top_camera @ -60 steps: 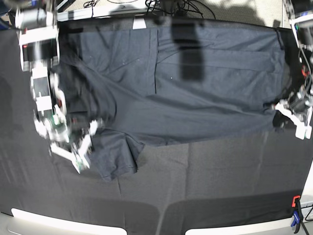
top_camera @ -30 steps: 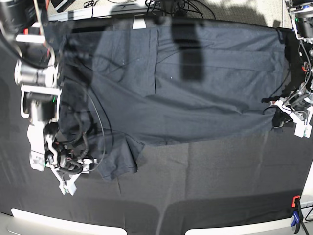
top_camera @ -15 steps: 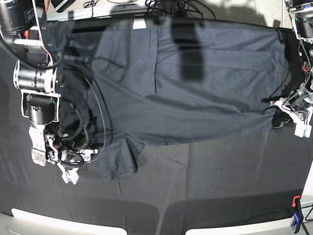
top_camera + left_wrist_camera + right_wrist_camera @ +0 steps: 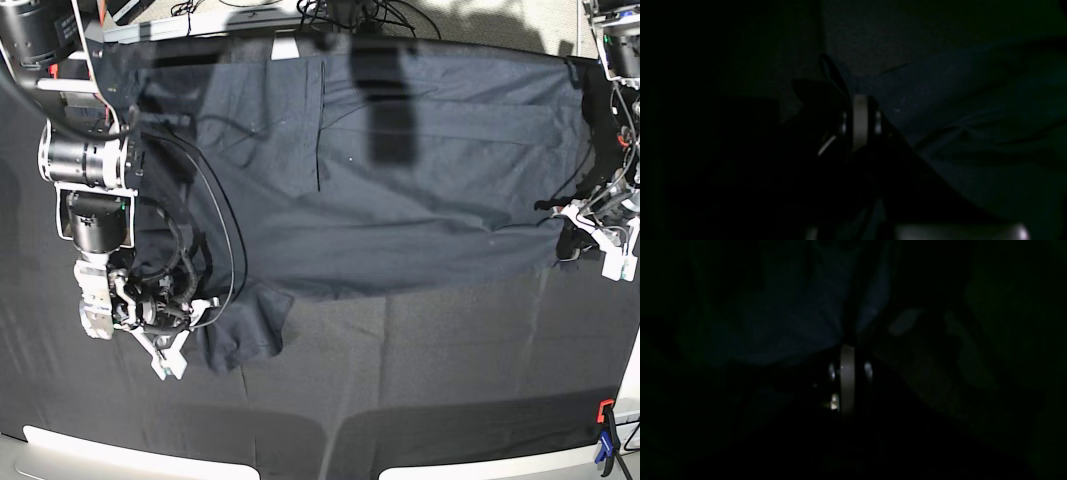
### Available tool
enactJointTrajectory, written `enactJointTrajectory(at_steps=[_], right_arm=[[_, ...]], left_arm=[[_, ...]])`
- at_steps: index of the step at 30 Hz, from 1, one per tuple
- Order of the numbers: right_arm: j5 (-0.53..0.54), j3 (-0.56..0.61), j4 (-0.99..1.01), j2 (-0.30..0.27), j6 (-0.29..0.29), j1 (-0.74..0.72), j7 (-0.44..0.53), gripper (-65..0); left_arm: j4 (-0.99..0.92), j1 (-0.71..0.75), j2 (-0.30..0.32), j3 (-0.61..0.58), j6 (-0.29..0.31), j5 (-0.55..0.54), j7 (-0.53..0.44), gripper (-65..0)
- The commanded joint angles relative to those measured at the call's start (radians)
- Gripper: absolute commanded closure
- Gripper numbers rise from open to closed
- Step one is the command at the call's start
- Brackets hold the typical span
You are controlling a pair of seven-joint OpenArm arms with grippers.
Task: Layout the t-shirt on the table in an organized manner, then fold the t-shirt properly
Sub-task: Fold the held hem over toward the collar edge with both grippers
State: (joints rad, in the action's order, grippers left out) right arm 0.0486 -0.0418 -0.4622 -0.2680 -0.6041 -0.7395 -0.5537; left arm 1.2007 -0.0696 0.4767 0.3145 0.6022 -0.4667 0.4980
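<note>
The dark grey t-shirt (image 4: pixel 400 200) lies spread wide across the black cloth table (image 4: pixel 420 390), with one sleeve (image 4: pixel 240 335) pointing at the front left. My right gripper (image 4: pixel 178 338) is at that sleeve's left edge. In the very dark right wrist view its fingers (image 4: pixel 847 373) are together with shirt fabric (image 4: pixel 790 323) running into the tips. My left gripper (image 4: pixel 575 232) sits at the shirt's right edge. In the left wrist view its fingers (image 4: pixel 860 120) are shut on a fold of the shirt (image 4: pixel 940 100). The collar is hidden.
An orange and blue clamp (image 4: pixel 604 438) grips the table's front right corner. Cables (image 4: pixel 215 230) from the right arm hang over the shirt's left part. Cables and a pale floor lie beyond the far edge (image 4: pixel 330 15). Pale table ends show at the front (image 4: pixel 120 450).
My right gripper swung left, then came back right to the sleeve's edge. The left arm and the shirt have barely moved.
</note>
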Motion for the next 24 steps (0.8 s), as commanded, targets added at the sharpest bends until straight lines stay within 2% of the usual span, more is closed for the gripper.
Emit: enactJointTrajectory(at_steps=[1,7,9,12,16,24], right_arm=[[0.006,-0.003,-0.017,-0.01,-0.01,-0.036,0.025,0.0],[0.007,-0.003,-0.106,-0.012,-0.024,-0.023,0.029,0.0],[0.007,-0.003,-0.174,-0.012,-0.045,-0.006,0.008,0.0],[0.033,-0.003,-0.293,-0.012,-0.047,0.036,-0.028,0.0],[0.067,-0.003,-0.464,-0.012,-0.047,0.125,-0.069,0.0],[0.067,-0.004,-0.805,-0.023,-0.046,0.368,-0.072,0.0]], left_arm=[[0.019,-0.018,0.019,0.006,0.0,-0.013,-0.021,0.0],[0.019,-0.018,0.019,0.006,0.0,-0.014,-0.028,0.0],[0.019,-0.018,0.019,0.006,0.0,-0.014,-0.028,0.0],[0.019,-0.018,0.019,0.006,0.0,-0.014,-0.029,0.0],[0.019,-0.016,0.019,0.007,0.0,-0.017,-0.028,0.0],[0.071,0.045,0.007,0.054,0.0,-0.04,-0.043,0.0]])
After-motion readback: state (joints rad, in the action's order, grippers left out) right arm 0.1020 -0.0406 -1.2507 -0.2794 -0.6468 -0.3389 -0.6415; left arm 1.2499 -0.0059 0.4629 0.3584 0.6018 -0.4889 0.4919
